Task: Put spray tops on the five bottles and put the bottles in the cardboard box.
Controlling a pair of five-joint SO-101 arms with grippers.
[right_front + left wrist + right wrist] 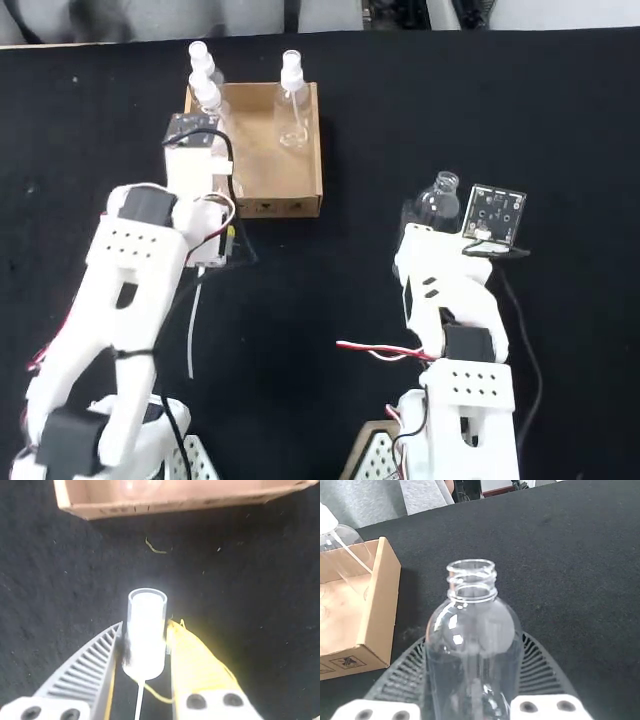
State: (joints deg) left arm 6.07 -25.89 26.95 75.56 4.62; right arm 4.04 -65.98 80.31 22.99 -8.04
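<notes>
Got the left gripper [145,626] clenched on a spray top [146,637], with the dip tube [139,697] trailing back between the fingers and the cardboard box [165,502] just ahead of the tips. Got the right gripper [473,641] grasping an uncapped bottle [472,625] upright, well apart from the left one. Sketchy part, probably: could easily miss that narrow neck [471,580] with such a thin tube, or seat the top crooked. Might also bump the capped bottles [292,110] in the box.

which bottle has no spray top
The bottle in the right gripper, away from the cardboard box: its threaded neck is open; the others wear spray tops.
</notes>
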